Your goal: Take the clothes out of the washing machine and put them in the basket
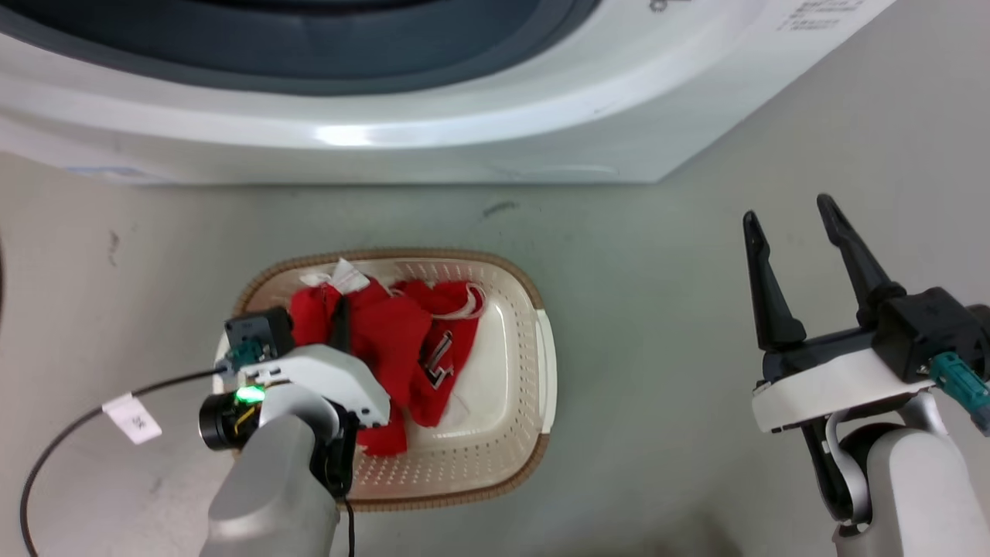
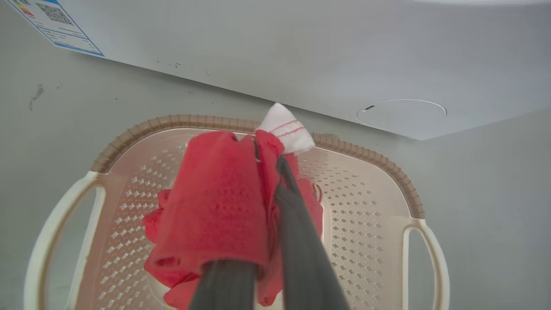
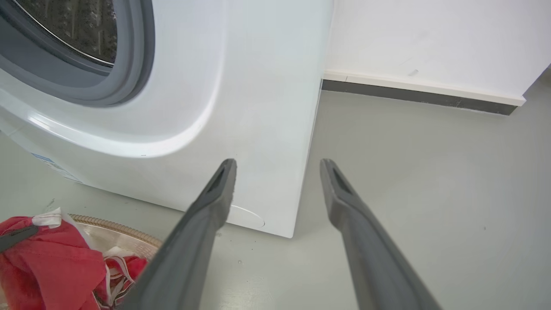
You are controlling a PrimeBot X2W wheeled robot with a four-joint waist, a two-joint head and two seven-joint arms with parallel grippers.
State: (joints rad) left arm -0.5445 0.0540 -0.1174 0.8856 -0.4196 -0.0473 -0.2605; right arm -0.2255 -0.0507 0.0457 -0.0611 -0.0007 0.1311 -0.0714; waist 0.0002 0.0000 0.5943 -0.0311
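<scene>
Red cloth, the clothes (image 1: 394,340), hangs pinched in the left gripper (image 1: 340,313) directly over the basket (image 1: 514,402), with its lower folds already lying on the basket's floor. In the left wrist view the fingers (image 2: 297,215) stand narrow with the fabric clamped between them, and one finger is draped over by it. The drop is therefore straight down. The bundle runs lengthwise from the gripper's tips, on the side towards the washing machine (image 1: 464,139), back under the wrist. The right gripper (image 1: 787,210) is spread wide and empty, well apart over the bare floor (image 1: 657,309), so the left arm is the nearer one. I count one basket, one washing machine, two grippers and one red bundle; it may hold more than one garment, but the folds hide that.
</scene>
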